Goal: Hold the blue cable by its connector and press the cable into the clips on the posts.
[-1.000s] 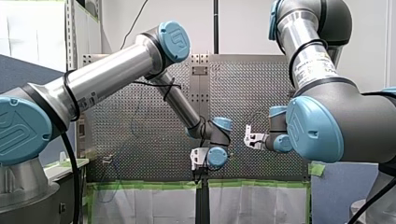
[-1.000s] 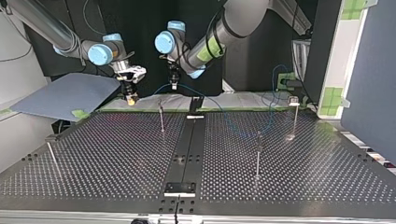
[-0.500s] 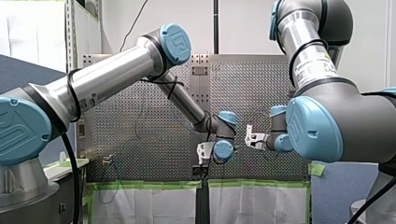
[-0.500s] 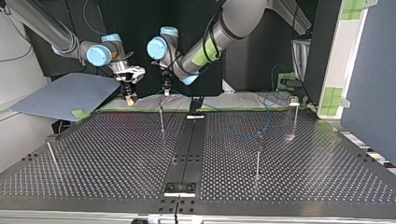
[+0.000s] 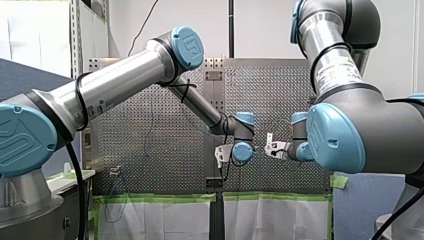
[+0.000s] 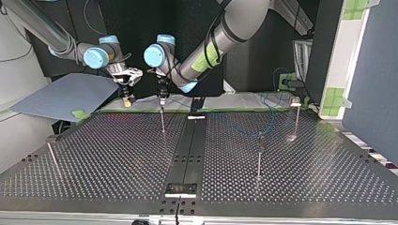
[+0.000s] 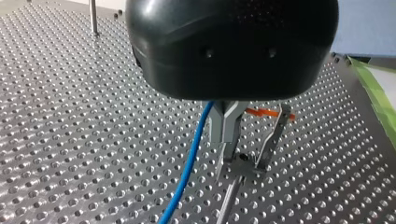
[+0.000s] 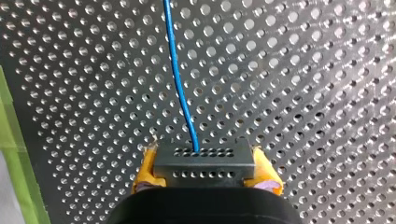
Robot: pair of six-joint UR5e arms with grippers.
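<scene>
Top view: over the past second my left gripper [image 6: 162, 98] has slid toward the view's left. It now hangs just above the far post [image 6: 162, 119], left of the middle of the table [image 6: 117, 154]. My right gripper [image 6: 127, 100], near it on the left, has edged left too.

Right wrist view: yellow pads [image 8: 148, 168] clamp the dark connector [image 8: 204, 163], and the blue cable [image 8: 180, 84] runs out ahead over the table.

Left wrist view: metal fingers [image 7: 225, 135] are closed together at the post's forked top, and the cable passes beside one finger.
</scene>
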